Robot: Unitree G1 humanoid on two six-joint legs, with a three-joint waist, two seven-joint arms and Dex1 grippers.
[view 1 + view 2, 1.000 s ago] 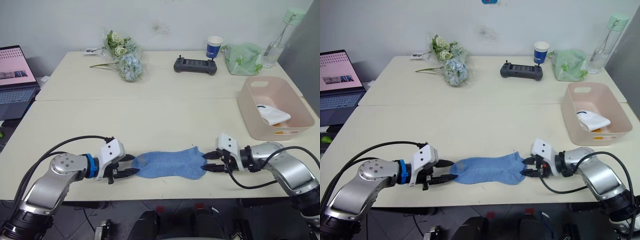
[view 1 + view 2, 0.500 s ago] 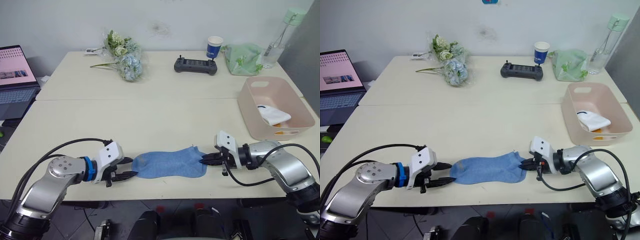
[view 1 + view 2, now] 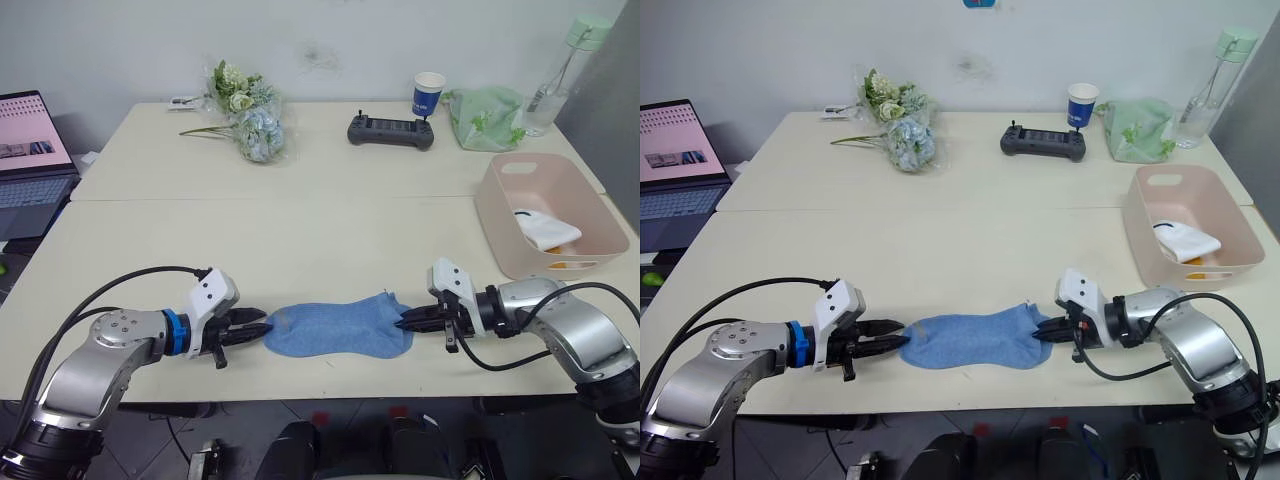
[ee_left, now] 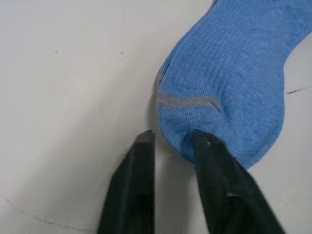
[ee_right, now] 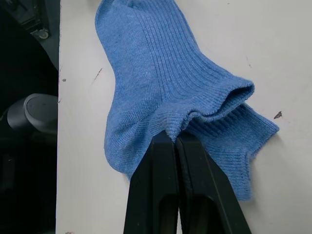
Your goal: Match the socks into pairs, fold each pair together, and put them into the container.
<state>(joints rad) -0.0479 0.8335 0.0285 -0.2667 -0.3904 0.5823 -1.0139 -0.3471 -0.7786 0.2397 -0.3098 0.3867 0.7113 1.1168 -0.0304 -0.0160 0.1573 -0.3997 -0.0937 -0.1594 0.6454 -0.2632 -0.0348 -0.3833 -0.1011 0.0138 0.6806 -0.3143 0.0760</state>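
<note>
Your light blue socks (image 3: pixel 338 328) lie flat at the near edge of the table (image 3: pixel 300 230), at about 6 o'clock in the head views, stacked as one long shape between the two grippers. Your right gripper (image 5: pixel 171 139) is at the cuff end, at 3 o'clock of the socks, fingers clenched together on a pinch of the ribbed cuff fabric. Your left gripper (image 4: pixel 173 137) is at the toe end, at 9 o'clock of the socks, fingers parted a little; one fingertip touches the toe, the other rests on bare table beside it, so nothing is grasped there. The pink container (image 3: pixel 590 250) sits at 3 o'clock of the table, well apart from the blue pair, with a folded white sock (image 3: pixel 545 230) inside. Cup (image 3: pixel 428 93), controller (image 3: pixel 391 131) and green bag (image 3: pixel 485 117) sit around 1 o'clock, flowers (image 3: pixel 245 122) at 11.
</note>
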